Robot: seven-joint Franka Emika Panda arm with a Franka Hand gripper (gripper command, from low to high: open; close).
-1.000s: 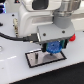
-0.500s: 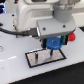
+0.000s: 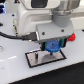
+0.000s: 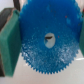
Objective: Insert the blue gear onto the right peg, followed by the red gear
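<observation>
In the exterior view my gripper (image 3: 51, 49) is shut on the blue gear (image 3: 51, 47) and holds it just above the grey plate with a black border (image 3: 35, 60). In the wrist view the blue gear (image 4: 47, 55) fills the picture, flat to the camera. Its centre hole shows a small dark spot, and I cannot tell if that is the right peg. The green finger pads (image 4: 9, 42) press on its rim from both sides. One peg is partly hidden under the gear and another stands in sight to the left of the gear in the exterior view. The red gear (image 3: 74, 36) lies on the white table at the exterior view's right.
The arm's large white body (image 3: 40, 15) fills the upper part of the exterior view. A black cable (image 3: 15, 36) runs in from the exterior view's left. A red object (image 3: 2, 9) sits at the far upper left.
My gripper has come down a little with the blue gear, closer to the plate. The red gear has not moved.
</observation>
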